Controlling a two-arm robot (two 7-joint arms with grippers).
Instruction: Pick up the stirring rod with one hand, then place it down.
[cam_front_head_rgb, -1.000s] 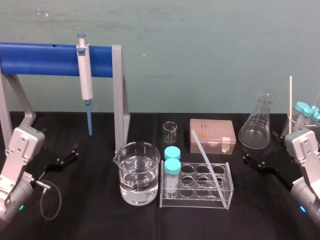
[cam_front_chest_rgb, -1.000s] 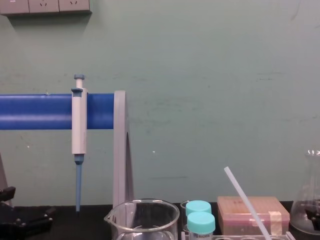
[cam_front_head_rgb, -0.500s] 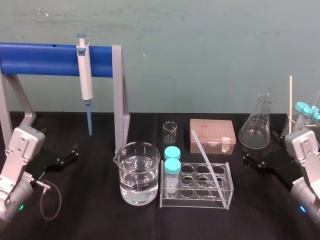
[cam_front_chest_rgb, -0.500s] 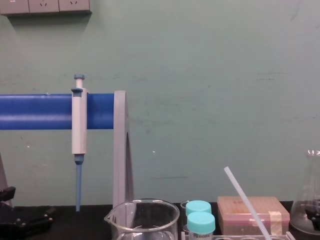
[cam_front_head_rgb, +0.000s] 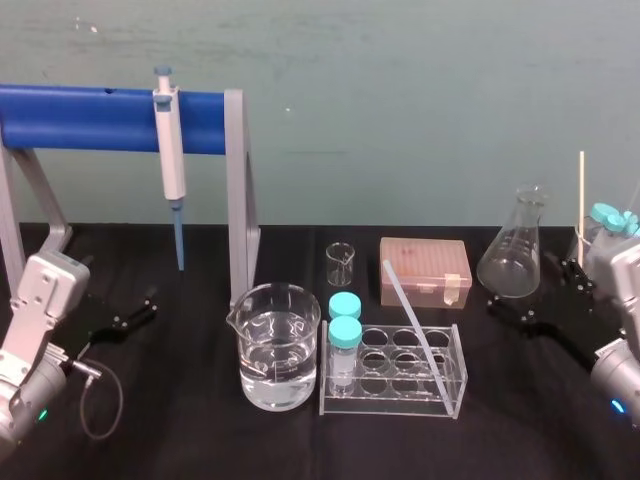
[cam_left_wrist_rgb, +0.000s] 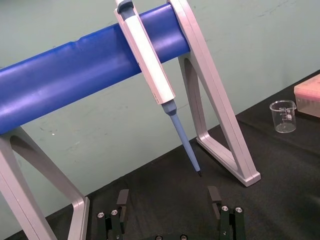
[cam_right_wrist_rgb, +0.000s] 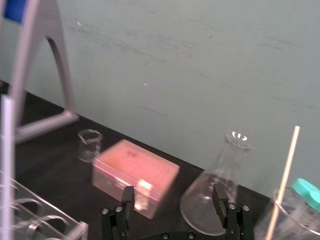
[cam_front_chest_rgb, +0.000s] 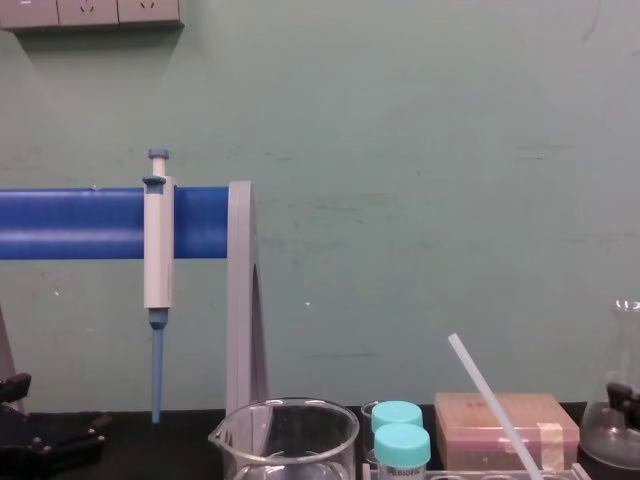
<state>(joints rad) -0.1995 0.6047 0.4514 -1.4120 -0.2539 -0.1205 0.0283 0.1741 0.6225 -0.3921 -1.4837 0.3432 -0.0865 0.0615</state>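
Each arm has a light grey, boxy wrist housing (cam_front_head_rgb: 45, 290) with rounded corners, and behind it a rounded grey link (cam_front_head_rgb: 20, 385). The left link carries a small green light (cam_front_head_rgb: 41, 415), the right one a bluish light (cam_front_head_rgb: 612, 407). A thin grey cable (cam_front_head_rgb: 105, 405) forms a loop from a silver plug (cam_front_head_rgb: 84, 370). The left end effector (cam_left_wrist_rgb: 168, 200) and the right end effector (cam_right_wrist_rgb: 173, 197) are black, with blocky fingers (cam_left_wrist_rgb: 122, 199) and small silver screws (cam_left_wrist_rgb: 111, 213)
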